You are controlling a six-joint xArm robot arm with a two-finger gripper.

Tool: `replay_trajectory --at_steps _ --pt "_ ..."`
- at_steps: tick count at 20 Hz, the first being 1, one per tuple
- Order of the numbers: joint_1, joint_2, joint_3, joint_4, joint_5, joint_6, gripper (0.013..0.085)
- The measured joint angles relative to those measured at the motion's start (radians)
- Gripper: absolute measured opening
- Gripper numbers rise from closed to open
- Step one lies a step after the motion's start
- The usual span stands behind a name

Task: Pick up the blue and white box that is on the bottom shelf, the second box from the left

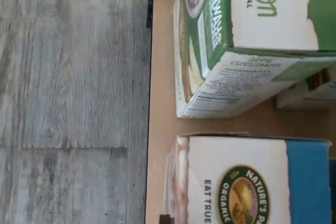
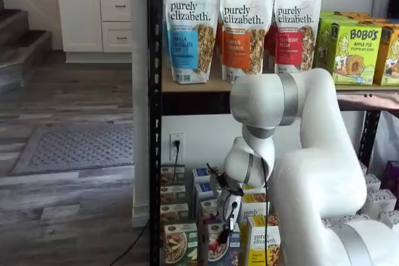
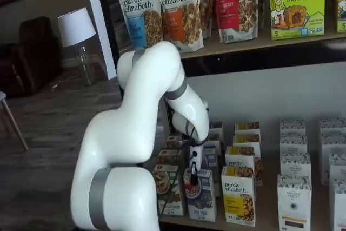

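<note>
Two rows in from the rack's near post, the blue box (image 2: 219, 245) stands upright at the front edge of the bottom shelf (image 3: 270, 217), between a green box (image 2: 179, 243) and a yellow box (image 2: 262, 244). More blue boxes line up behind it. In both shelf views the gripper (image 2: 225, 233) hangs from the white arm (image 2: 312, 154) directly over this box, its black fingers pointing down and a tip reaching below the box top, in front of its front face; contact cannot be made out. The fingers show as one dark shape in which I can make out no clear gap, so I cannot tell whether they stand apart or together. A cable runs beside them. The wrist view looks down on the blue box's white and blue top (image 1: 247, 182), with the green box (image 1: 236, 51) just beside it on the tan shelf board, the two apart. Grey floor planks (image 1: 68, 98) lie beyond the shelf edge.
</note>
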Motion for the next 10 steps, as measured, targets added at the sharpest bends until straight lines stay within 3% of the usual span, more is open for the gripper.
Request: replay_trajectory --at_steps 5,10 --pt "-0.003 0.003 -0.007 -0.008 0.018 0.006 0.0610" --pt "-0.005 0.003 -0.010 -0.010 0.028 0.006 0.0490"
